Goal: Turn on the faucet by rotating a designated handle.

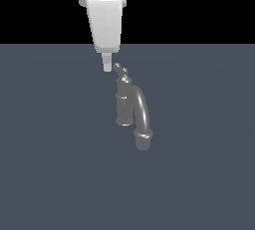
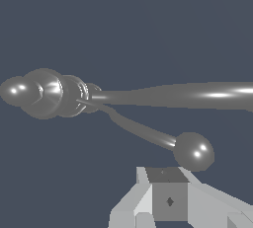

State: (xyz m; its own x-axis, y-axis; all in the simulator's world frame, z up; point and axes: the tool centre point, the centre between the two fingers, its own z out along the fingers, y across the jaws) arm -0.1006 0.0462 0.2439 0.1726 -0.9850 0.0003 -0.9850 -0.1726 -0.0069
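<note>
The grey metal faucet (image 1: 123, 105) stands upright on the dark floor, and its thick arched spout (image 1: 143, 112) curves down toward the viewer. The thin handle (image 1: 119, 69) rises from the post top and ends in a small ball. My white gripper (image 1: 106, 65) hangs from above, with its tip just to the exterior view's left of that ball, very close to it. In the wrist view the handle (image 2: 143, 132) runs from the post to its ball (image 2: 193, 151), right in front of my gripper (image 2: 168, 192). The fingers appear shut together and hold nothing.
The faucet stands on a flat dark blue-grey floor (image 1: 50, 174) that fills the scene. A black background lies beyond its far edge. No other objects are in view.
</note>
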